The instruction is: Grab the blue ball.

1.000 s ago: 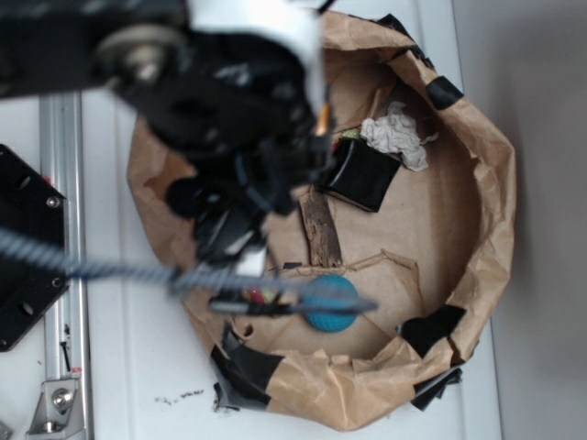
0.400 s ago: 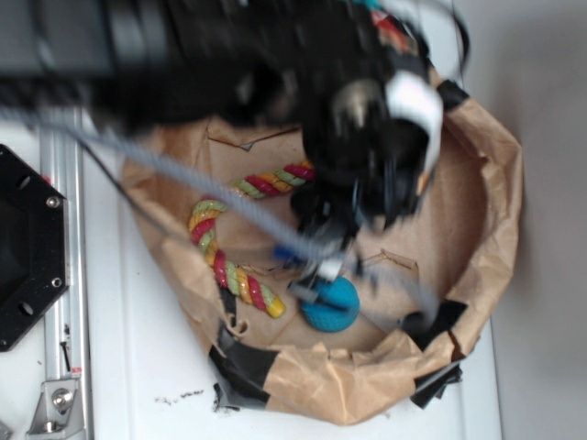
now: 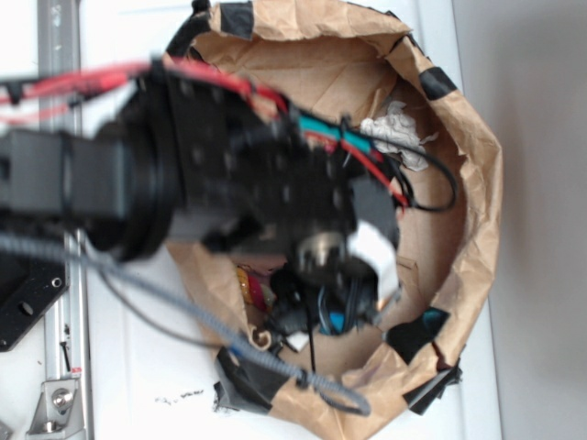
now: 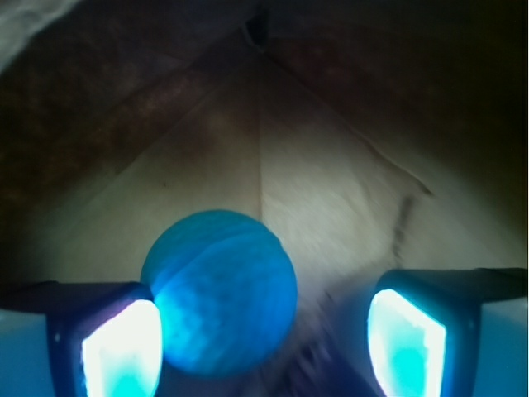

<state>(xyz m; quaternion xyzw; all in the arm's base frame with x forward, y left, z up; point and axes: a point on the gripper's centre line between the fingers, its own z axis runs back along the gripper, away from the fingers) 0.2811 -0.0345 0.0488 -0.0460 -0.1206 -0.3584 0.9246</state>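
The end effector (image 4: 264, 339) is open, with the blue ball (image 4: 219, 302) between its 2 fingers (image 4: 120, 347), touching the left one.

The arm (image 3: 183, 183) is black and blocky, with red, teal and black cables (image 3: 367, 151) running along it. A grey braided cable (image 3: 165, 298) trails at 7 o'clock. The gripper (image 4: 264, 339) has two black fingers with pale glowing pads (image 4: 120, 347).

White tabletop (image 3: 138, 376) carries a brown paper bag (image 3: 477, 229), rolled down and patched with black tape, lying under and around the jaws. A silver rail (image 3: 64, 348) and black plate (image 3: 23, 302) sit well off to one side of them.
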